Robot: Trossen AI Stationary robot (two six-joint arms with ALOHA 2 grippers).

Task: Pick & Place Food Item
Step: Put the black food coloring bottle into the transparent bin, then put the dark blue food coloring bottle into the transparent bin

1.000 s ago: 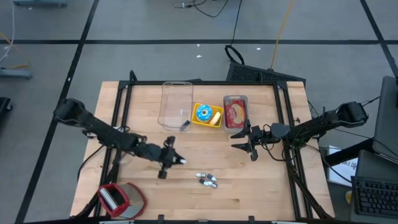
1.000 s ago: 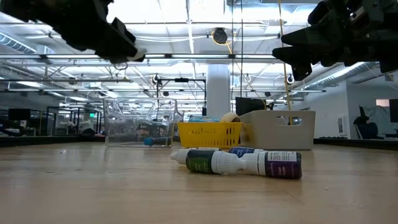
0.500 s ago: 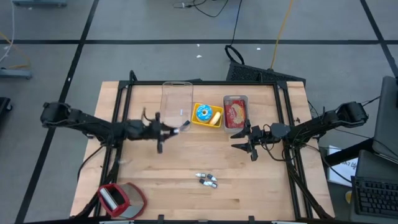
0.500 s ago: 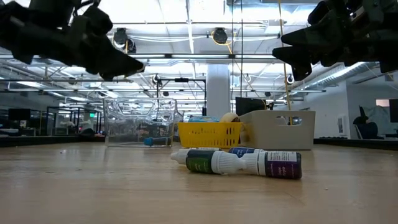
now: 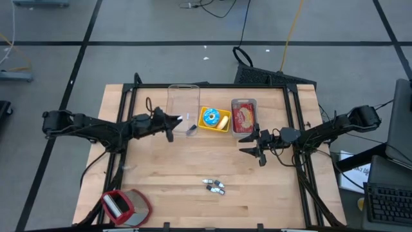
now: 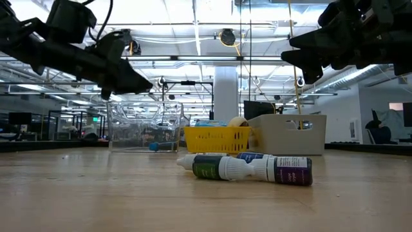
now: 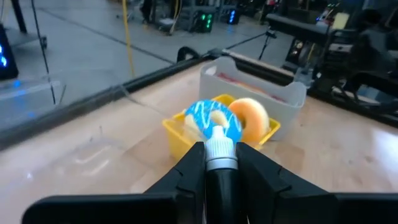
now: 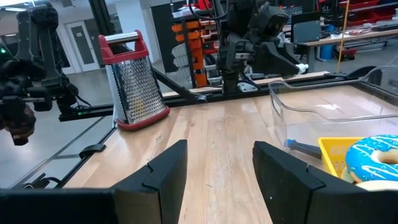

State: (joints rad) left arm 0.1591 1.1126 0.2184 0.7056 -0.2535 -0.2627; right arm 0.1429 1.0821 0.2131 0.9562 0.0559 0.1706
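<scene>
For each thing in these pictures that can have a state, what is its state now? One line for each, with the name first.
Left gripper: shut on a small bottle, above the clear bin.
Right gripper: open, empty, near the grey bin.
Clear bin: upright, one small item inside.
Yellow basket: upright, holds two donuts.
Bottles on table: lying down.
Grater: upright in the right wrist view.

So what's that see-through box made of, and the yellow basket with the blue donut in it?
The see-through box looks like clear, glossy hard plastic: the wooden table shows through its walls, and they catch reflections. The yellow basket looks like matte plastic too, with slotted sides. The blue frosted donut inside has a shiny glaze; whether it is real or a toy, I cannot tell.
</scene>
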